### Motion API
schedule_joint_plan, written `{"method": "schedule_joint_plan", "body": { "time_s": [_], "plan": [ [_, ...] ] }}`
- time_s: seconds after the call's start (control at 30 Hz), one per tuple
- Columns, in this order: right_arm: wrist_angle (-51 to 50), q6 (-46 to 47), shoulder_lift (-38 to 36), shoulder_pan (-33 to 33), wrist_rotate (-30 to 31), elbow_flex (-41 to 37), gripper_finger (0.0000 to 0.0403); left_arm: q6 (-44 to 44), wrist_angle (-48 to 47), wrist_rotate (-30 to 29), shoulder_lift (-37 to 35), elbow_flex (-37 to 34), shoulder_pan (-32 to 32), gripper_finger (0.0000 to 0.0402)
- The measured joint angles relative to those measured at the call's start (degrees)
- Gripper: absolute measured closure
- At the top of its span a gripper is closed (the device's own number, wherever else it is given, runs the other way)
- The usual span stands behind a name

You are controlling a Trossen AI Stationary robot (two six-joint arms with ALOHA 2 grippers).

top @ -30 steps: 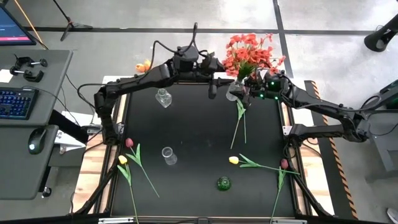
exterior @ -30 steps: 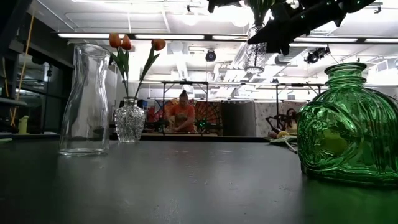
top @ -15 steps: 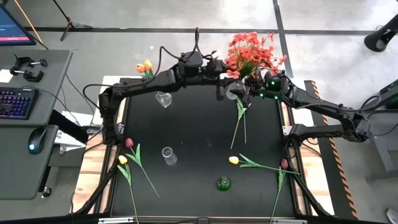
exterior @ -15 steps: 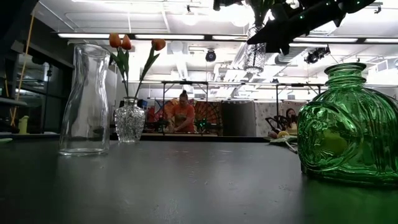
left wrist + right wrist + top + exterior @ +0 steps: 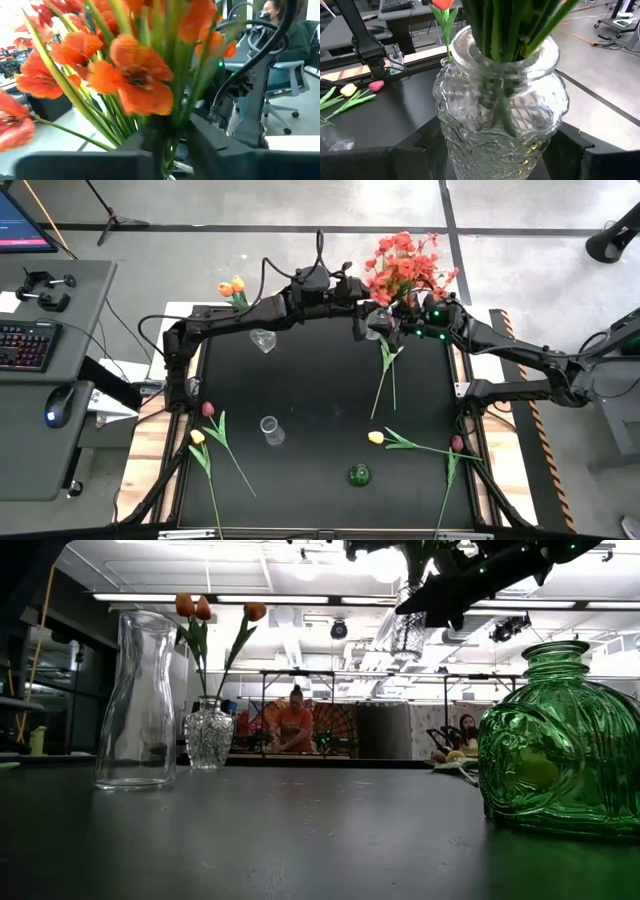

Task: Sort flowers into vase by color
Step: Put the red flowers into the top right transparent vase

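A clear patterned glass vase (image 5: 500, 115) holds red-orange blossom sprays (image 5: 402, 262). My right gripper (image 5: 392, 328) is shut on it at the table's far edge. The vase (image 5: 405, 632) is lifted well above the table. My left gripper (image 5: 358, 326) reaches in from the left and is shut on the spray stems (image 5: 167, 145) just above the vase mouth. Loose yellow (image 5: 375, 438) and pink (image 5: 457, 444) tulips lie near right. A pink (image 5: 208, 409) and a yellow (image 5: 197, 437) tulip lie near left. My left gripper pinches the bundle of green spray stems (image 5: 169, 131) between its two fingers (image 5: 145, 150), below the blossoms. It comes level from the table's left, across the stems, which stand upright in the vase. My right gripper clasps the vase's bulging body (image 5: 445, 125) between its two fingers (image 5: 570, 150), one on each side, level from the table's right. The vase hangs upright, clear of the table.
A small glass vase (image 5: 262, 338) with orange tulips (image 5: 200, 608) stands far left. A clear carafe (image 5: 270, 430) stands mid table and a green glass vase (image 5: 360, 475) near the front. A leafy green stem (image 5: 384, 378) lies below the held vase. People sit in the room behind.
My left gripper has moved toward the table's right, up to the lifted vase and its spray stems. The right gripper and the vase have stayed in place above the table.
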Motion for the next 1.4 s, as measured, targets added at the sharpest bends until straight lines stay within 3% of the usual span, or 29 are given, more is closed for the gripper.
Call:
{"method": "schedule_joint_plan", "body": {
  "time_s": [0.13, 1.0, 1.17, 1.4],
  "plan": [
    [0.23, 1.01, 0.02, 0.00, -0.05, 0.00, 0.0178, -0.08, 0.88, -0.24, 0.03, 0.00, 0.20, 0.0394],
    [0.81, 1.61, 0.13, 0.00, 0.29, -0.11, 0.0178, -3.22, -0.33, -3.42, 2.69, 0.09, 1.03, 0.0399],
    [0.92, 1.17, 0.13, -0.02, 0.03, -0.11, 0.0178, -8.11, -2.73, -1.67, 2.03, -0.02, 2.03, 0.0364],
    [1.03, 0.53, 0.01, -0.44, -0.54, -0.02, 0.0178, -9.59, -12.13, 0.10, -0.60, -0.11, 3.32, 0.0263]
  ]
}}
